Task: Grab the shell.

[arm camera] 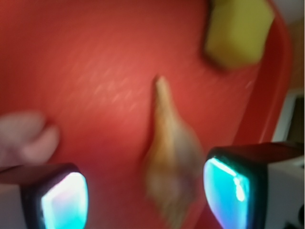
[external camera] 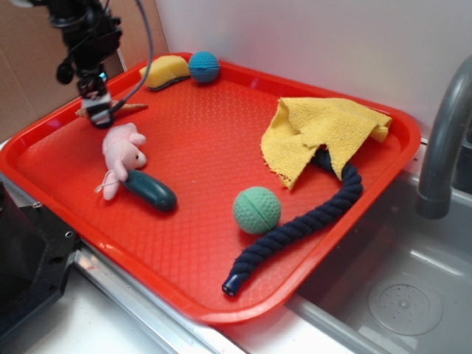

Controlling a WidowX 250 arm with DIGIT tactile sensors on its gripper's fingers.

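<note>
The tan-orange shell (arm camera: 170,157) lies on the red tray (external camera: 206,147) near its far left rim, thin tail pointing away in the wrist view. In the exterior view only its ends (external camera: 133,108) stick out from behind my gripper (external camera: 98,112). My gripper (arm camera: 145,193) hovers over it, open, with the shell's fat body between the two fingers and closer to the right pad (arm camera: 226,191). Neither pad touches it. The wrist view is blurred.
A pink plush toy (external camera: 122,151) and a dark teal oblong piece (external camera: 151,190) lie just in front of the gripper. A yellow sponge (external camera: 165,71) and blue ball (external camera: 203,66) sit at the back rim. A yellow cloth (external camera: 317,133), green ball (external camera: 257,210) and navy rope (external camera: 295,228) lie to the right. A sink faucet (external camera: 442,140) stands beyond the tray.
</note>
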